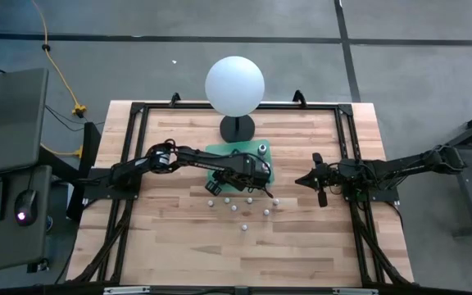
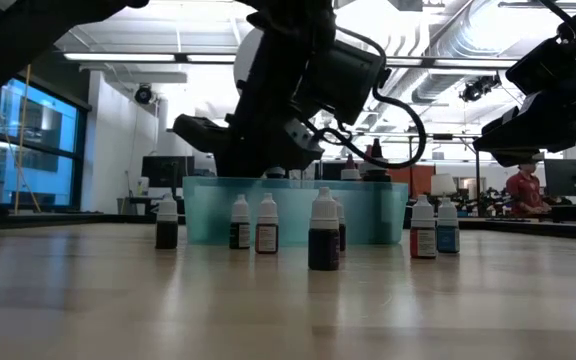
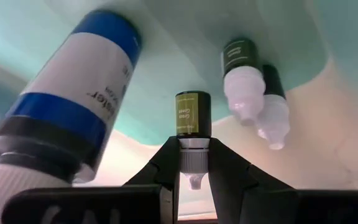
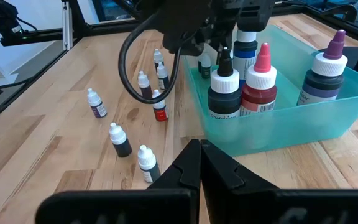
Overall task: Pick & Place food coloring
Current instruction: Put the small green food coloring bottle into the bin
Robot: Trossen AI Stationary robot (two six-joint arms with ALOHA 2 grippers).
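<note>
A teal tray (image 1: 217, 155) sits mid-table, and my left gripper (image 1: 249, 170) reaches down into it. That gripper (image 3: 194, 152) is shut on one small green-labelled food coloring bottle (image 3: 193, 113). Two more small bottles (image 3: 253, 87) lie or stand on the tray floor beyond it. Several small white-capped food coloring bottles (image 1: 244, 205) stand upright on the wood in front of the tray (image 2: 368, 215). My right gripper (image 1: 314, 180) waits shut at the table's right, touching nothing (image 4: 199, 155). My left gripper pinches the small bottle's white cap and neck (image 3: 194, 163) between its two fingertips (image 3: 166, 158). The fingers slant steeply down into the tray from the table's left. The bottle's body points away from the fingers toward the tray floor; whether its base touches the floor cannot be told.
Larger bottles with black, red, purple and blue-white tops (image 4: 260, 81) stand in the tray, one blue-labelled (image 3: 73, 106) close beside my left gripper. A big white sphere on a black stand (image 1: 234, 86) rises behind the tray. A black frame (image 1: 347, 131) borders the tabletop.
</note>
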